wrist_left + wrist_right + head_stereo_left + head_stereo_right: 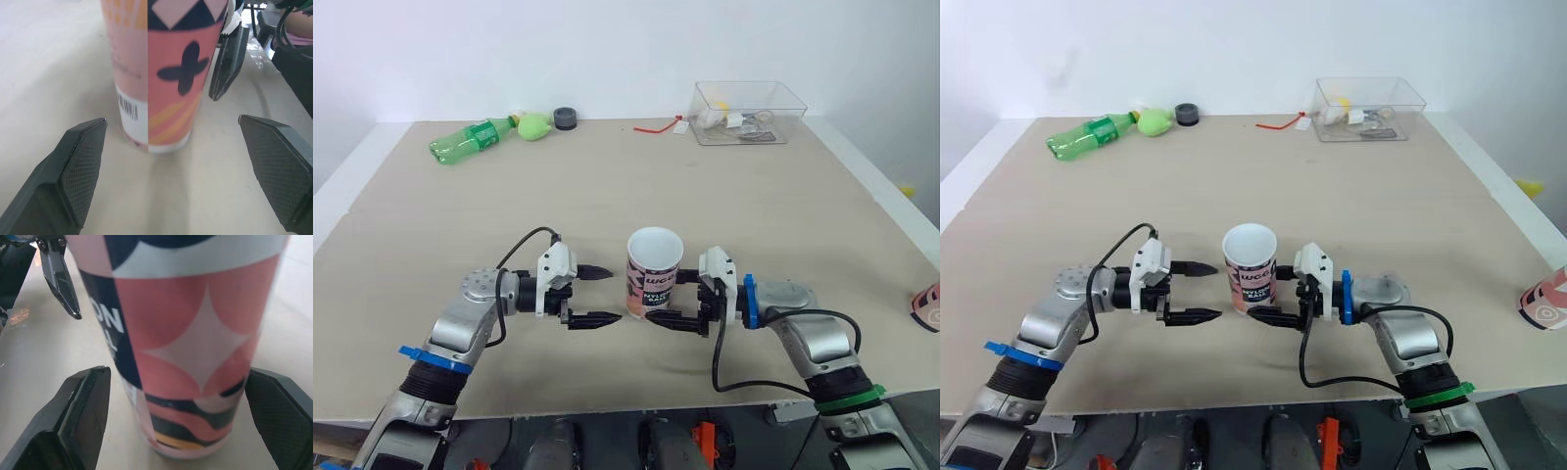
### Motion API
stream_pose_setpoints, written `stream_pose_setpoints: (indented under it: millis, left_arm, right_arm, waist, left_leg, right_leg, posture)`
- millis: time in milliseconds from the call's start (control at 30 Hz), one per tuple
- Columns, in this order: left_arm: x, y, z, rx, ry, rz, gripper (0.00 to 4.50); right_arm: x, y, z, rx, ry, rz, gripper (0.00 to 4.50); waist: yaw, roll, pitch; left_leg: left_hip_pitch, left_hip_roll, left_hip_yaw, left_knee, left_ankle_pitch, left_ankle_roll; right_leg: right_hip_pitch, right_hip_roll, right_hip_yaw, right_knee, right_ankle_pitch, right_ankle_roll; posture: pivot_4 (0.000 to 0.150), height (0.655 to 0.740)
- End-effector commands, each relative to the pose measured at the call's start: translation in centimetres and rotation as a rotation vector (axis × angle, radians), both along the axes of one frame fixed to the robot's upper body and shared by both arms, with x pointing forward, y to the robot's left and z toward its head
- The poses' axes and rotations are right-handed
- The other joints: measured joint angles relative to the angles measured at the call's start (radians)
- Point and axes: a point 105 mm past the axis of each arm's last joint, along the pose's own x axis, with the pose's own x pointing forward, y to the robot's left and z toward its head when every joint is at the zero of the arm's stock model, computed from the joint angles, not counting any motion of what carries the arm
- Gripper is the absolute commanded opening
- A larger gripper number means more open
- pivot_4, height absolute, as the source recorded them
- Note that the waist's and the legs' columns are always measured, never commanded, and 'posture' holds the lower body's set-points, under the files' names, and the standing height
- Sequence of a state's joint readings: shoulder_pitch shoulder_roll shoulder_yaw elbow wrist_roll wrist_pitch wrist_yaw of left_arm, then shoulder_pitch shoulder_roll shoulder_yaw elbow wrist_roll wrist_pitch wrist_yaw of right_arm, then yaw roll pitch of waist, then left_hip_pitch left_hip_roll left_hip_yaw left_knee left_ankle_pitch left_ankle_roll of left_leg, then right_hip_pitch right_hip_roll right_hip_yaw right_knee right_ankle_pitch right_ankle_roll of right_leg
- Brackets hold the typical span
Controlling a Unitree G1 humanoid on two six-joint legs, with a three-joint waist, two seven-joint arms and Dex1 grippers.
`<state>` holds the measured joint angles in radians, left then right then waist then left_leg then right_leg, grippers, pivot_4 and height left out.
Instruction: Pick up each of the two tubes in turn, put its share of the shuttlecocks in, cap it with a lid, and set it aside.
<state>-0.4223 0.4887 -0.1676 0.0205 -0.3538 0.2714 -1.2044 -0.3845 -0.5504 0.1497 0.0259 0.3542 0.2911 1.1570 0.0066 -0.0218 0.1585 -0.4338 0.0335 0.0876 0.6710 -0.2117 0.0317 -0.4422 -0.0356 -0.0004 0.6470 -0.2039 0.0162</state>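
Upright pink-and-navy patterned cardboard tube (653, 279), open-topped, stands on the beige table (607, 196). Left gripper (615, 294), fingers apart, sits just beside it. Right gripper (668, 298), fingers spread, straddles it, seemingly without contact.

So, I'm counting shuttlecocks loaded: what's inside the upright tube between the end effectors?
The tube is uncapped; its mouth shows plain white inner wall, no shuttlecock near the rim. Its lower depth is hidden by its own wall.

Beige table (607, 206) (white rim) w/ white wall (460, 49) behind.
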Motion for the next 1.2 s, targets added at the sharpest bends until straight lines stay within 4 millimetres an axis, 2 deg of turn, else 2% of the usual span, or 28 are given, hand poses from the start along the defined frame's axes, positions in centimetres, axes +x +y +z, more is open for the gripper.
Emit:
stream_pose_setpoints:
  millis: [33, 433, 633, 667, 700, 767, 800, 1067, 1200]
  left_arm:
    - [-0.3, 0.0, 1.0, -0.014, -0.037, -0.005, 4.45]
    - [-0.7, -0.3, 1.2, -0.034, -0.035, 0.001, 4.45]
    - [-0.9, 0.0, 1.3, -0.036, -0.033, 0.002, 4.45]
    - [-0.9, 0.0, 1.3, -0.035, -0.033, 0.002, 4.5]
    - [-0.9, 0.0, 1.2, -0.034, -0.033, 0.003, 4.5]
    - [-0.9, 0.1, 1.2, -0.029, -0.034, 0.003, 4.5]
    - [-0.9, 0.2, 1.2, -0.027, -0.034, 0.003, 4.5]
    - [-0.7, 0.0, 1.2, -0.019, -0.045, -0.004, 4.5]
    - [-0.6, -0.6, 1.6, -0.026, -0.064, -0.02, 4.5]
  right_arm:
    - [0.2, 0.4, 0.6, 0.009, -0.034, 0.021, 4.5]
    - [1.3, 2.0, -0.1, 0.019, -0.03, 0.043, 4.5]
    - [1.7, 2.0, -0.4, 0.015, -0.047, 0.031, 4.5]
    - [1.7, 2.0, -0.3, 0.014, -0.052, 0.031, 4.0]
    - [1.8, 1.9, -0.3, 0.018, -0.058, 0.025, 3.74]
    - [1.9, 1.8, 0.0, 0.025, -0.068, 0.012, 2.9]
    - [1.9, 1.8, 0.0, 0.028, -0.069, 0.008, 2.75]
    - [1.6, 1.0, 0.8, 0.045, -0.103, -0.028, 2.75]
    - [3.3, -1.9, 3.0, 0.097, -0.174, -0.217, 2.75]
  waist:
    - [0.0, 0.0, 0.0]
    - [0.0, 0.0, 0.0]
    - [0.0, 0.0, 0.0]
    - [0.0, 0.0, 0.0]
    - [0.0, 0.0, 0.0]
    - [0.0, 0.0, 0.0]
    - [0.0, 0.0, 0.0]
    - [0.0, 0.0, 0.0]
    - [0.001, 0.0, 0.0]
  left_leg:
    - [0.0, 0.0, 0.0, 0.0, 0.0, 0.0]
    - [0.001, 0.0, 0.0, 0.0, 0.0, 0.0]
    - [0.001, 0.0, 0.001, 0.0, 0.0, 0.0]
    - [0.001, 0.0, 0.001, 0.0, 0.0, 0.0]
    - [0.001, 0.0, 0.001, 0.0, 0.0, 0.0]
    - [0.002, 0.0, 0.001, 0.0, 0.0, 0.0]
    - [0.002, 0.0, 0.001, 0.0, 0.0, 0.0]
    - [0.002, 0.0, 0.001, 0.0, 0.0, 0.0]
    - [0.002, 0.0, 0.001, 0.0, 0.0, 0.0]
  right_leg:
    - [0.0, 0.0, 0.0, 0.0, 0.0, 0.0]
    - [0.0, 0.0, 0.001, 0.0, 0.0, 0.0]
    - [0.001, 0.0, 0.001, 0.0, 0.0, 0.0]
    - [0.001, 0.0, 0.001, 0.0, 0.0, 0.0]
    - [0.001, 0.0, 0.001, 0.0, 0.0, 0.0]
    - [0.001, 0.0, 0.001, 0.0, 0.0, 0.0]
    - [0.001, 0.0, 0.001, 0.0, 0.0, 0.0]
    - [0.001, 0.0, 0.001, 0.0, 0.0, 0.0]
    - [0.001, 0.0, 0.001, 0.0, 0.001, 0.0]
  posture:
    - [0.15, 0.74]
    - [0.15, 0.74]
    - [0.15, 0.74]
    - [0.15, 0.74]
    - [0.15, 0.74]
    - [0.15, 0.74]
    - [0.15, 0.74]
    - [0.15, 0.74]
    - [0.15, 0.74]
